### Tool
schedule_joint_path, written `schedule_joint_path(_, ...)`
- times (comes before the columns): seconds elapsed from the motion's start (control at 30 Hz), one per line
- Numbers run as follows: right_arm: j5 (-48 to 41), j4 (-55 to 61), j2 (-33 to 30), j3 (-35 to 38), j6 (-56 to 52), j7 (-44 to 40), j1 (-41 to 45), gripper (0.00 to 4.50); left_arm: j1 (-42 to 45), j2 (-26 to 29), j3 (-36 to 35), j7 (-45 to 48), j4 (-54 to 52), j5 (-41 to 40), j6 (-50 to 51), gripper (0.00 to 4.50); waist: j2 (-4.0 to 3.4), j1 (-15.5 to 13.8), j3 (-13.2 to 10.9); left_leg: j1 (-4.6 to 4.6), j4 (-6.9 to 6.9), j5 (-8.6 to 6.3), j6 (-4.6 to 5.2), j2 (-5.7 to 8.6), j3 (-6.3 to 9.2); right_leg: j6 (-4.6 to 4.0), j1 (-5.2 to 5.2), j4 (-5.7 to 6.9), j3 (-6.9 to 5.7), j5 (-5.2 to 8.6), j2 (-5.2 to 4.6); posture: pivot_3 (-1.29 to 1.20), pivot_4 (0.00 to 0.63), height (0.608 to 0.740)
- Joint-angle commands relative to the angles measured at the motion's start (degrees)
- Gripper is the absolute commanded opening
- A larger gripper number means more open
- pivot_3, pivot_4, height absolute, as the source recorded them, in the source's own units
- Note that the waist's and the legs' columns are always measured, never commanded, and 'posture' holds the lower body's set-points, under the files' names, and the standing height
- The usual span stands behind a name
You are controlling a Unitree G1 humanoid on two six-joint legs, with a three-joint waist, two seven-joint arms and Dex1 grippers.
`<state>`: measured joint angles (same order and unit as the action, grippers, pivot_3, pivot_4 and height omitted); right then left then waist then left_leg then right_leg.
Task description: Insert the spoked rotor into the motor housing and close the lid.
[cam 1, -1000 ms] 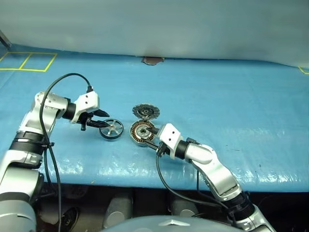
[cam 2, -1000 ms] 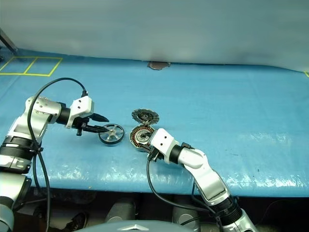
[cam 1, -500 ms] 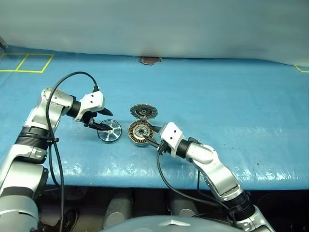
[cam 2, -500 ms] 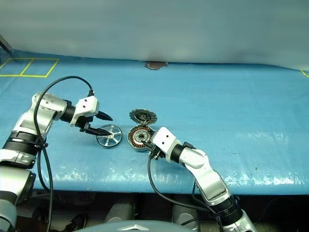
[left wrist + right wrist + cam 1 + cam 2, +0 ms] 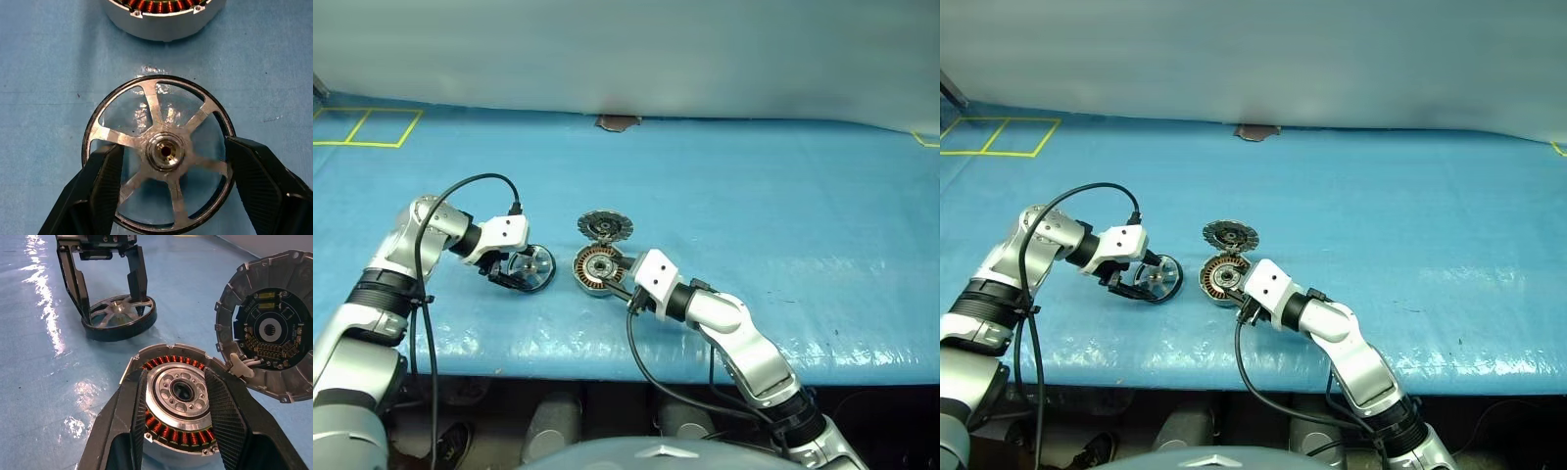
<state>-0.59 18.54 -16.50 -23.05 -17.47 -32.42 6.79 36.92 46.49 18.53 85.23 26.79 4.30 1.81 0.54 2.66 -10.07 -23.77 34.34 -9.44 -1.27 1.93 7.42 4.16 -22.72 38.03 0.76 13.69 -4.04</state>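
Lying flat on the blue counter, the spoked rotor is straddled by the left gripper, whose fingers are spread to either side of the rim. Contact with the rim cannot be judged with certainty from the left wrist view; the fingers appear to stand just beside it rather than pressed against it, so the rotor is taken as not yet gripped.

Just beside the rotor, the motor housing is seen resting on the counter with its copper winding ring and centre hub exposed. Over its open top is the right gripper, whose fingers are part open on either side of the centre hub. The lid is swung open at the housing's far edge, with its inner face and small circuit board turned toward the right wrist camera.

By this reading, nothing of the task proper is finished. The rotor remains to be clamped, lifted, carried over the hub and seated; afterwards the lid is to be folded down.
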Motion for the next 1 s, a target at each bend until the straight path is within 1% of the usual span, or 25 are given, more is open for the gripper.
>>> schedule_joint_path(0.03,-0.08,1.28,0.22,0.15,1.47,0.01,0.48,1.96,-0.36,1.61,-1.27,-1.52,-0.11,0.69,-0.74,3.56,0.00,0.00,0.00,0.00,0.00,0.00,0.00,0.00,0.00,0.00,0.00,0.00,0.00,0.00,0.00,0.00,0.150,0.740)
schedule_joint_path(0.23,-0.08,0.93,0.29,0.01,1.60,-0.17,0.66,1.96,-1.69,2.19,-1.94,-5.29,1.09,0.99,-1.31,3.56,-0.01,0.03,0.00,0.04,0.00,0.00,0.00,-0.03,0.00,-0.01,0.01,0.03,0.00,0.00,0.03,0.00,0.150,0.740)
schedule_joint_path(0.43,-0.06,0.81,0.27,-0.19,1.80,-0.50,1.02,1.96,-2.53,0.28,-1.59,-6.57,0.68,0.51,0.10,3.56,-0.03,-0.09,0.02,0.14,0.04,0.00,0.00,-0.05,0.01,-0.02,0.10,0.08,0.00,0.01,0.05,0.00,0.150,0.740)
schedule_joint_path(0.53,-0.06,0.96,0.24,-0.22,1.73,-0.51,1.06,1.96,-2.67,-0.35,-1.59,-6.79,0.66,0.30,-0.76,2.97,-0.02,-0.25,0.02,0.13,0.08,0.00,0.00,-0.05,0.01,-0.06,0.11,0.10,0.00,0.03,0.05,0.00,0.150,0.740)
schedule_joint_path(0.57,-0.07,0.99,0.23,-0.21,1.74,-0.48,1.03,1.96,-2.77,-0.43,-1.71,-7.61,0.67,0.65,-1.73,2.71,-0.05,-0.31,0.04,0.13,0.09,0.00,0.00,-0.05,0.02,-0.05,0.12,0.10,0.00,0.02,0.05,0.00,0.150,0.740)
schedule_joint_path(0.9,0.10,1.20,0.31,0.02,1.73,0.08,0.74,1.96,-1.90,-0.61,-1.86,-7.28,1.03,0.75,-1.37,2.71,-0.13,-0.52,0.09,0.13,0.19,0.00,0.00,-0.05,0.02,-0.16,0.15,0.12,0.02,0.08,0.06,0.00,0.150,0.740)
schedule_joint_path(1.0,-0.19,1.35,0.01,0.57,1.41,-0.05,0.58,1.96,-1.36,-0.88,-2.73,-5.13,-0.58,-1.65,-0.01,2.71,-0.13,-0.51,0.09,0.13,0.19,0.00,0.00,-0.05,0.02,-0.15,0.15,0.12,0.02,0.08,0.06,0.00,0.150,0.740)
